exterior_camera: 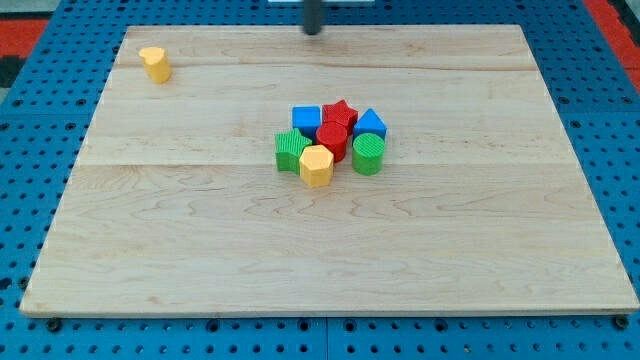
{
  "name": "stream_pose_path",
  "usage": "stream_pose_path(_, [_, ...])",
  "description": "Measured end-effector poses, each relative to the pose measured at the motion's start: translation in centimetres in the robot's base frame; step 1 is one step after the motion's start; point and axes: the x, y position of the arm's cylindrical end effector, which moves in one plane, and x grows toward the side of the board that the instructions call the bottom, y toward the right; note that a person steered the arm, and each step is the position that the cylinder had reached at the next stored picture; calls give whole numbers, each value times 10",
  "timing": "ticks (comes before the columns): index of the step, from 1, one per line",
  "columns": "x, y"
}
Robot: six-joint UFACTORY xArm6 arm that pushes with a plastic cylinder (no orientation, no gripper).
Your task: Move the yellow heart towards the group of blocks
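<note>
The yellow heart [154,64] stands alone near the board's top left corner. The group of blocks sits near the board's middle: a blue cube [306,119], a red star [341,111], a blue block [370,124], a red cylinder [332,140], a green block [292,150], a green cylinder [368,154] and a yellow hexagon [316,165]. My tip [314,30] is at the view's top centre, at the board's far edge, well to the right of the yellow heart and above the group, touching no block.
The wooden board [200,250] lies on a blue perforated table [40,80]. Red patches show at the view's top corners.
</note>
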Motion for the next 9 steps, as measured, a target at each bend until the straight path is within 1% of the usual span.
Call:
stream_pose_path(1, [-1, -104])
stream_pose_path(2, [-1, -186])
stream_pose_path(3, [-1, -201])
stream_pose_path(4, [7, -238])
stream_pose_path(5, [7, -233])
stream_pose_path(6, [25, -205])
stream_pose_path(7, [31, -196])
stream_pose_path(8, [71, -181])
stream_pose_path(9, [136, -154])
